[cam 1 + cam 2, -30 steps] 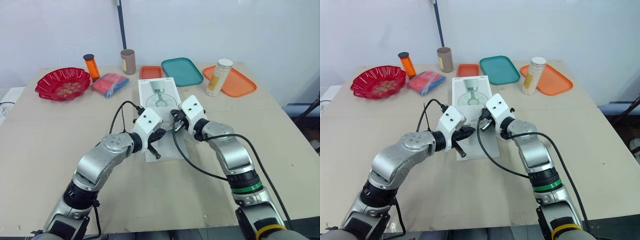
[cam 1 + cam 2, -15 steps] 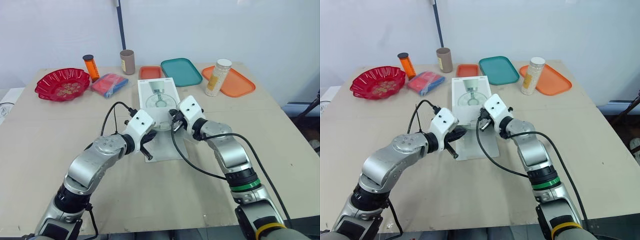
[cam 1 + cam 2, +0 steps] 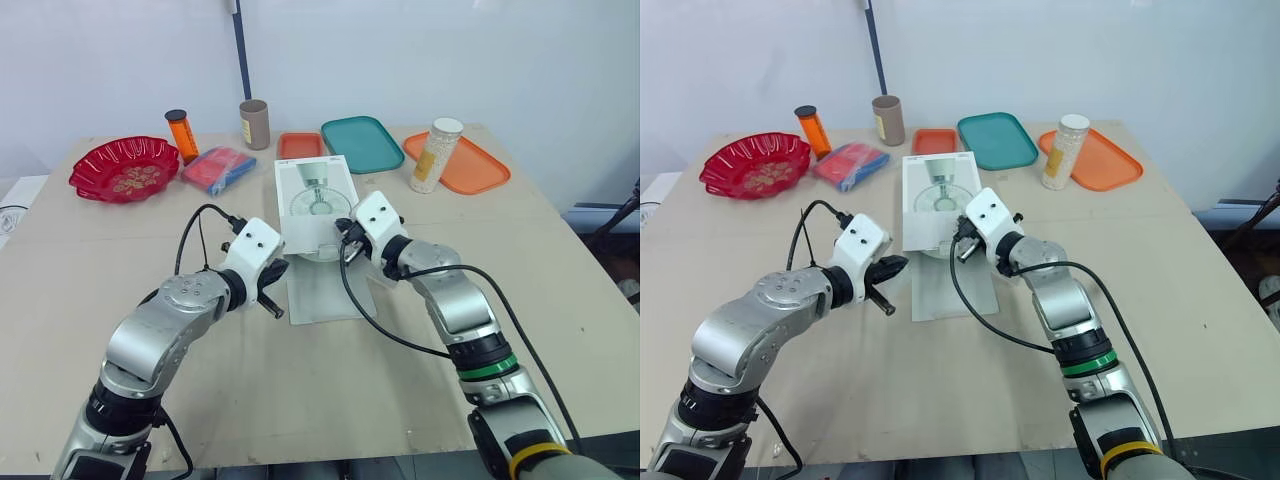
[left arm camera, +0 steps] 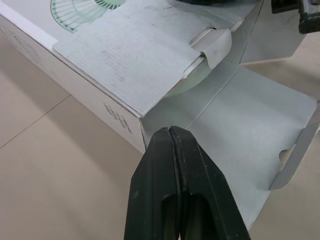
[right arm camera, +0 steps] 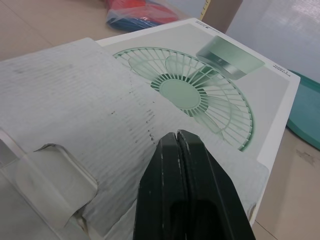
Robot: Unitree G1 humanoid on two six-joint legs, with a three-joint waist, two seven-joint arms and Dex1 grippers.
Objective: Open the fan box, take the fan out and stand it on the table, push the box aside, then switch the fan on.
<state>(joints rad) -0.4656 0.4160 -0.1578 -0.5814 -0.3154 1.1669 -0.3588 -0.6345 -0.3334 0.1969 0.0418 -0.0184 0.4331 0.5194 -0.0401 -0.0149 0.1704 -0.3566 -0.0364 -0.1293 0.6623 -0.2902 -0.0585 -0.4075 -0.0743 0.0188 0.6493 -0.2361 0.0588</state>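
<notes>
Left claw (image 4: 171,131) closed beside fan box (image 3: 315,195) on beige table (image 3: 100,260), white wall (image 3: 450,50) behind.

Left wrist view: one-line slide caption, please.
Shut black left tool poised at the white cardboard fan box, its end flap folded open.

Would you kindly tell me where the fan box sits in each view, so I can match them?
Left eye view: the fan box lies just above picture centre.
Right eye view: the same, slightly further left.
Left wrist view: its near corner and open flap, just ahead of the left gripper.
Right wrist view: its printed top, ahead of the right gripper.
Shared landmark: the green fan print.
</notes>
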